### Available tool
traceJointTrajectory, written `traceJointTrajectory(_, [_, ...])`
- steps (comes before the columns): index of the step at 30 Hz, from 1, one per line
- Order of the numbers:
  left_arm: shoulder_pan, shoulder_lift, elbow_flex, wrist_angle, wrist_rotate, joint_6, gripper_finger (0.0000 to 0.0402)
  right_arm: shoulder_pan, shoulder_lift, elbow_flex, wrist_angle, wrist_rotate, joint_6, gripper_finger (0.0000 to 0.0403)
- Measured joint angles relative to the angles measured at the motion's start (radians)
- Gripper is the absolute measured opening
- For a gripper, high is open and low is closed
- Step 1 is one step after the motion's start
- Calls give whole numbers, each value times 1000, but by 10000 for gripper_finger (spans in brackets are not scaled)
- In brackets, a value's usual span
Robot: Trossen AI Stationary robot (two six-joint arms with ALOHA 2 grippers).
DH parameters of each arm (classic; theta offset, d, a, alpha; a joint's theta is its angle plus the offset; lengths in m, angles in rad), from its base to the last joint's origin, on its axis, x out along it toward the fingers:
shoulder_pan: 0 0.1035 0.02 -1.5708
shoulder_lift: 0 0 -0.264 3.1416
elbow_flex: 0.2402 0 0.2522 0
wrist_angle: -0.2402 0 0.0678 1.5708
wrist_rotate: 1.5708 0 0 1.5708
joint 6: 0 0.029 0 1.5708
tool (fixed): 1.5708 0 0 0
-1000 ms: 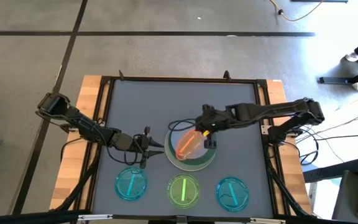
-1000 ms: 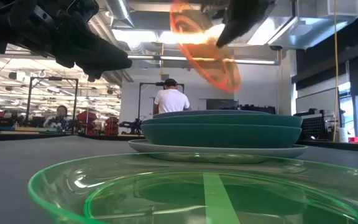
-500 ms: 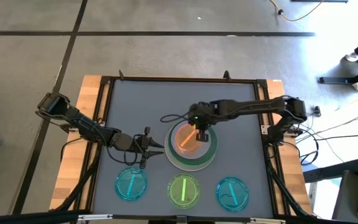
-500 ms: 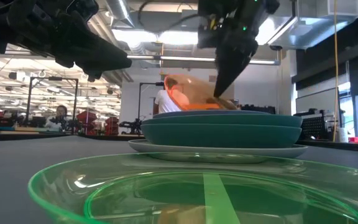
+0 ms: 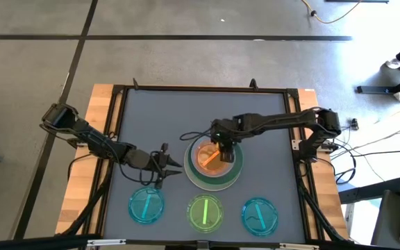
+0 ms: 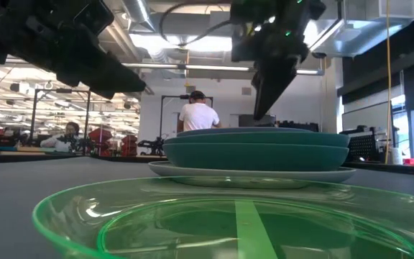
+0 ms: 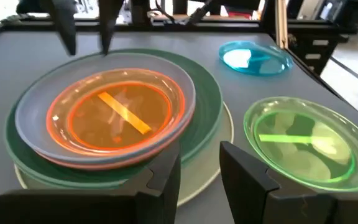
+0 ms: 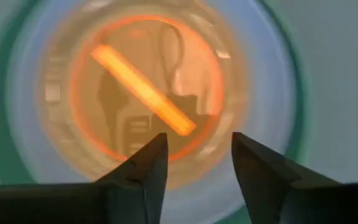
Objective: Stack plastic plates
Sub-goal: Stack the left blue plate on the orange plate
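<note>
From overhead the small translucent orange plate [image 5: 210, 156] lies on the stack of larger plates [image 5: 232, 178] at table centre; the level view hides it behind their rims. A second ago the right gripper [image 5: 222, 148] carried it tilted; now its fingers stand apart, empty, above it. The left gripper [image 5: 164, 164] waits beside the stack, narrowly parted.

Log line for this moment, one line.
orange plate: on stack | right gripper: open, above it | left gripper: beside stack | three small plates unstacked
</note>
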Motion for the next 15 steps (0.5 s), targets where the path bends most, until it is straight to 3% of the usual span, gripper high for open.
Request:
traceJointTrajectory(3, [14, 0, 2, -13, 36, 0, 105, 66, -37, -41, 68, -17, -4, 184])
traceJointTrajectory(6, [37, -22, 37, -136, 135, -28, 105, 143, -81, -89, 124, 35, -4, 188])
traceJointTrajectory(12, [76, -63, 227, -716, 295, -212, 134, 286, -174, -215, 331, 205, -2, 186])
traceJointTrajectory(15, [74, -64, 296, -924, 395, -329, 147, 341, -196, -295, 500, 257, 13, 186])
